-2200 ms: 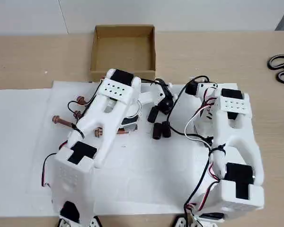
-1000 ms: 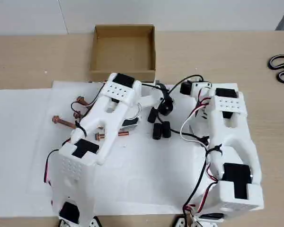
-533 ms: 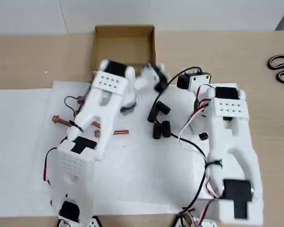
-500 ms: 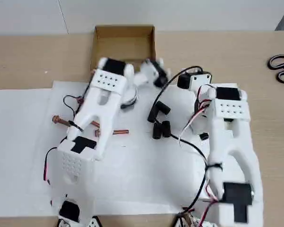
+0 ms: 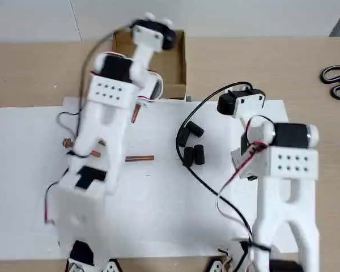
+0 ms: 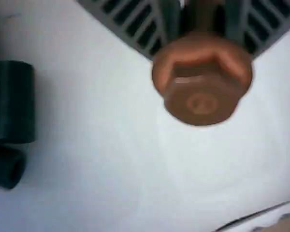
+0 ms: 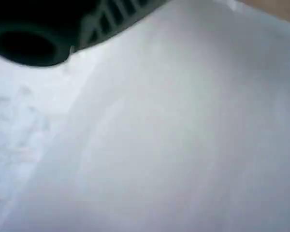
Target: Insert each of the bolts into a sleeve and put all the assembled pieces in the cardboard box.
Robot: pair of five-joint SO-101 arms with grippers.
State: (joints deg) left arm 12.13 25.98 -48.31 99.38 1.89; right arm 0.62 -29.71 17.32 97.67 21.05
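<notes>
Nearest me, well short of the cardboard box [image 5: 183, 59], the right gripper [image 7: 72, 34] grips a black sleeve [image 7: 26, 46], its bore left open, I'd guess to receive a shank. Beyond it, spare sleeves [image 5: 191, 144] lie loose, closer to the box. Just in front of the box, the left gripper [image 6: 201, 19] pinches a copper bolt [image 6: 201, 82] by its shank with the head free, seemingly ready for mating.

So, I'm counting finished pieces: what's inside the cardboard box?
The right part of the cardboard box shows bare floor, no assembled piece. The left arm covers the rest of the inside, so anything there is hidden.
</notes>
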